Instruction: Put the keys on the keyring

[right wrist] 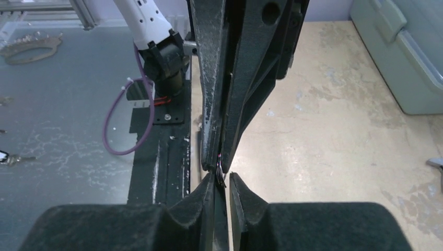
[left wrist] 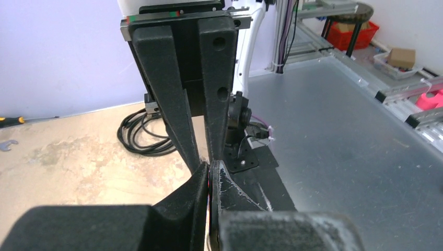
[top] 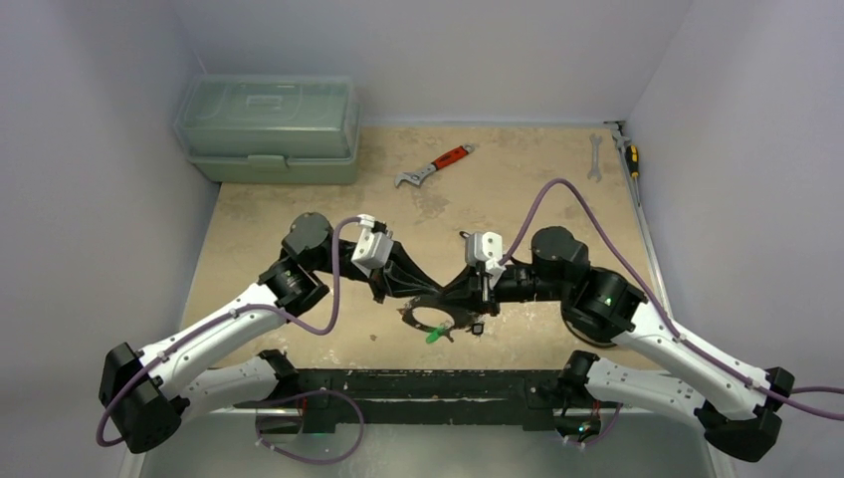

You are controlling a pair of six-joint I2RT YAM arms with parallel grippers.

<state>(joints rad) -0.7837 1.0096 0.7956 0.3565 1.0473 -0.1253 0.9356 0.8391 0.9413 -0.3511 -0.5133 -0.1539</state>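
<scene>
My two grippers meet tip to tip over the near middle of the table. The left gripper (top: 423,291) (left wrist: 210,175) is shut on a thin silvery wire with a red glint, seen edge-on, which I take for the keyring (top: 410,321) (left wrist: 210,180). The right gripper (top: 453,297) (right wrist: 223,180) has its jaws a narrow gap apart. The ring's wire (right wrist: 221,175) lies against its left finger only. In the top view the loop hangs under the tips. A green-tagged key (top: 435,337) and a black-tagged key (top: 478,327) hang from it.
A pale green toolbox (top: 269,127) stands at the back left. A red-handled wrench (top: 435,165) lies at the back centre. A silver spanner (top: 594,157) and a screwdriver (top: 630,154) lie at the back right. Grey walls close three sides. A coiled black cable (left wrist: 138,133) lies on the table.
</scene>
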